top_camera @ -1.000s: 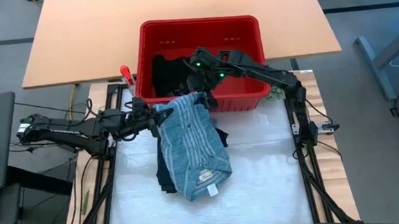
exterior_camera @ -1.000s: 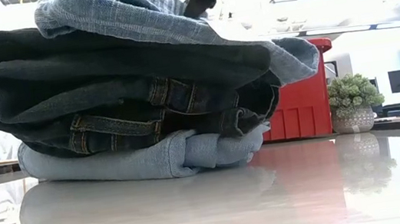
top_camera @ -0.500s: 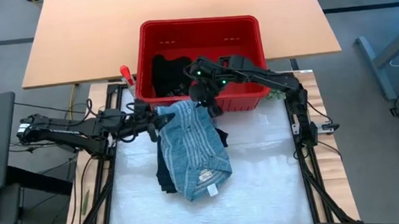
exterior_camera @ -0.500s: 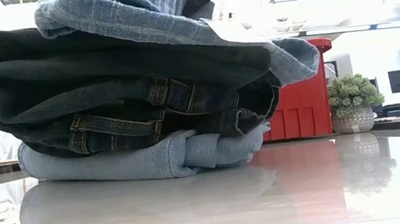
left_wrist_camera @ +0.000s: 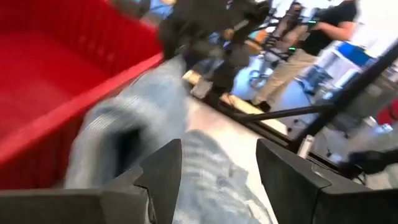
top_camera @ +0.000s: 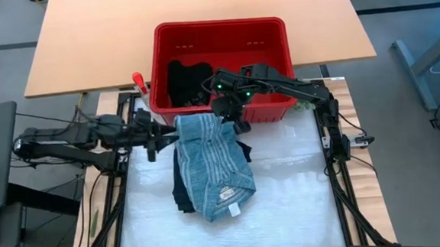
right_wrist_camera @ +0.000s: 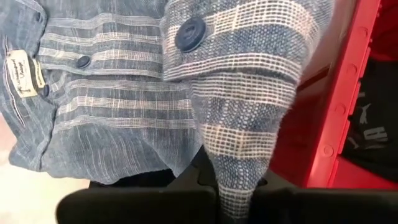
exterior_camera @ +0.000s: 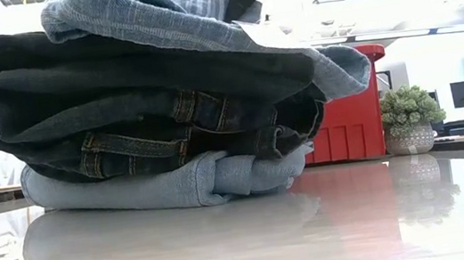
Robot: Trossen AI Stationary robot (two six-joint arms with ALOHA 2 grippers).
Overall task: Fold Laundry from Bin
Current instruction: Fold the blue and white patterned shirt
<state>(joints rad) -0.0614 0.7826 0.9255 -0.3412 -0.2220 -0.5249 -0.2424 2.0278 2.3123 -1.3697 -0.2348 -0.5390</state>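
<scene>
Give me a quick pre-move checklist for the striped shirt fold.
1. Right end effector shut on the striped shirt: ok, cuff pinched between its fingers.
2. Left end effector free of the shirt: ok, open, nothing between its fingers.
3. Shirt clear of the red bin: not ok, its top edge lies against the bin's front wall.
4. Shirt on the clothes pile: ok.
5. Black clothes left in the bin: ok, untouched.

Motion-blurred striped shirt (left_wrist_camera: 155,143) and red bin (left_wrist_camera: 56,74); black garments (top_camera: 180,191) mostly hidden under shirt.
</scene>
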